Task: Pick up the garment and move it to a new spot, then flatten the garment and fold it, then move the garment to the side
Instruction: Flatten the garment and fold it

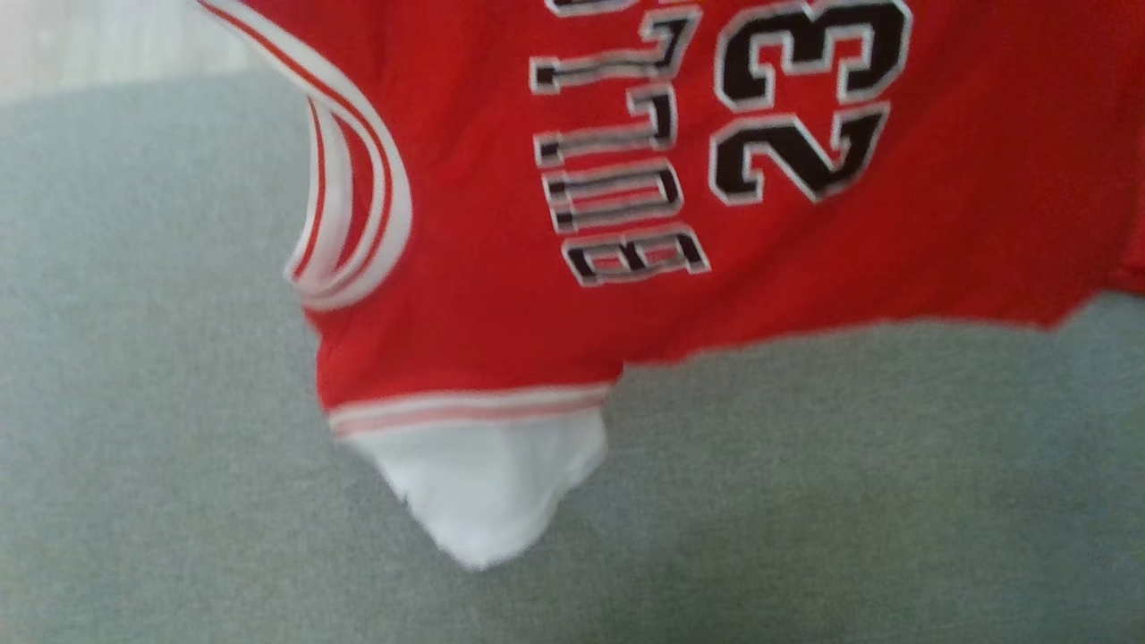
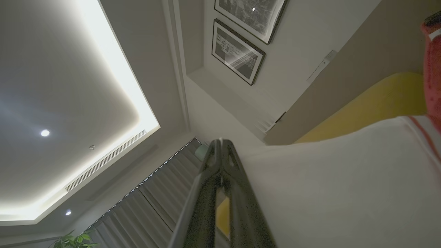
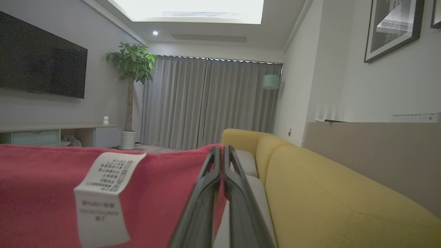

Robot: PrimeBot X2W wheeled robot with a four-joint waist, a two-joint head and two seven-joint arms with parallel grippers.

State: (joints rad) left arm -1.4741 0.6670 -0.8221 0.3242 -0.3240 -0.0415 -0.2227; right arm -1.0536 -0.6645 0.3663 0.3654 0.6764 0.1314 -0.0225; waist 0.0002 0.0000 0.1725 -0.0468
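left gripper (image 2: 220,143): fingers together, pinching garment (image 2: 344,193) white cloth at 3 o'clock | right gripper (image 3: 220,148): fingers clamped on its red edge, 9 o'clock | head view: garment hangs 12–3 o'clock over grey surface (image 1: 134,402) | yellow sofa (image 3: 327,193) beyond, 4 o'clock

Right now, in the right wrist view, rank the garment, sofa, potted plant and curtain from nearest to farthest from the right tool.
1. The garment, left, right up against the right tool.
2. The sofa, right side, close by.
3. The potted plant, far left, across the room.
4. The curtain, just behind the plant.
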